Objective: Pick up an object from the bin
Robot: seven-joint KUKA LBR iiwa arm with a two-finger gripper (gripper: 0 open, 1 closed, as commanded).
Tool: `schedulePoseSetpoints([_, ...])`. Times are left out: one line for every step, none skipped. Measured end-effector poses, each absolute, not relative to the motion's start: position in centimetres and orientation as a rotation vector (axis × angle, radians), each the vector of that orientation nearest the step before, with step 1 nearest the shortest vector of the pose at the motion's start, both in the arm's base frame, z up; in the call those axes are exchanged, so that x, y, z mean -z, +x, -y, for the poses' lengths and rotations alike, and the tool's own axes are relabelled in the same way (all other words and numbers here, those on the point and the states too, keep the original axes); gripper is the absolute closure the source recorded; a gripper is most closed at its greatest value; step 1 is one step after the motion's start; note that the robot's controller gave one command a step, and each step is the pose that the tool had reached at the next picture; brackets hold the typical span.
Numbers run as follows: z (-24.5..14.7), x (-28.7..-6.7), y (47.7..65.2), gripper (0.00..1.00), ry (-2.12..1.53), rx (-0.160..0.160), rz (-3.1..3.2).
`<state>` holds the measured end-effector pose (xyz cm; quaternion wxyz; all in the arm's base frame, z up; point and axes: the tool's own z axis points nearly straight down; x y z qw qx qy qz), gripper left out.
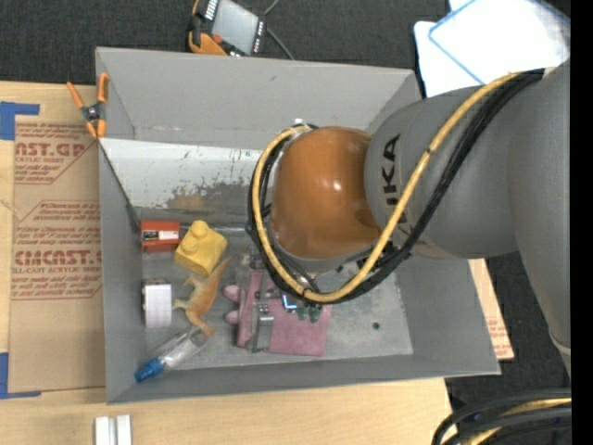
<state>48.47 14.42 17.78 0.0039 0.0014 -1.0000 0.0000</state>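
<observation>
My gripper [261, 321] reaches down from under the arm's orange cover to the bin floor near the front middle. It stands right at a small pink toy [239, 310] and the left edge of a flat pink pad [301, 336]. An orange toy animal [203, 297] lies just to its left. Most of the gripper is hidden by the cover.
Farther left lie a yellow block [201, 247], a small red and white box [159, 237], a white roll [157, 305] and a clear tube with a blue cap [166, 358]. The arm covers the bin's right half.
</observation>
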Motion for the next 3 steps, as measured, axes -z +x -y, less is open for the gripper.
schedulePoseSetpoints([-14.3, -18.2, 48.7, 0.00, 0.001, 0.002, 3.141])
schedulePoseSetpoints([-9.8, -6.6, 55.9, 0.00, 0.180, 0.001, 3.134])
schedulePoseSetpoints([-9.5, -7.1, 55.5, 0.00, 0.344, 0.008, 3.132])
